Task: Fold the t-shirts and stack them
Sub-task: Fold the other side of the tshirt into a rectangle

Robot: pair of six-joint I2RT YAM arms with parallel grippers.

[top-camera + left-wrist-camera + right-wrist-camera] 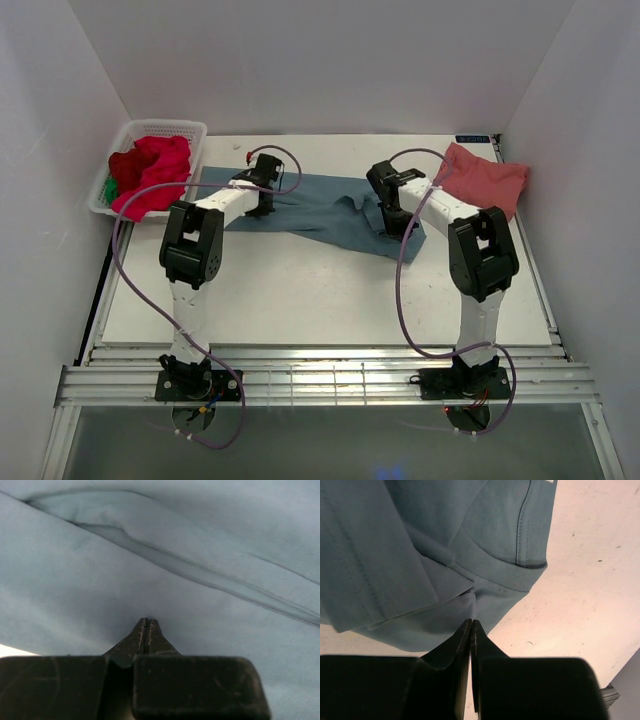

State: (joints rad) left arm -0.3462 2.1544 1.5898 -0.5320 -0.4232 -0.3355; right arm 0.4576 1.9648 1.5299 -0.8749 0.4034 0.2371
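The large teal-blue t-shirt [320, 215] lies in a crumpled band across the back half of the table [300, 290]. My left gripper [262, 205] is down on its left part, jaws shut with the tips in the cloth [145, 621]; the teal-blue cloth [160, 555] fills that view. My right gripper [392, 228] is shut on the shirt's right end, and a crease runs into the tips [471, 622] near a hemmed edge [505, 575]. The salmon-pink t-shirt [485, 180] lies folded at the back right. A red t-shirt [155, 170] and a green one [108, 188] sit in the basket.
The white lattice basket [165, 125] stands at the back left corner. White walls close in the table on three sides. Purple cables loop from both arms. Bare tabletop [590, 580] shows to the right of the right gripper.
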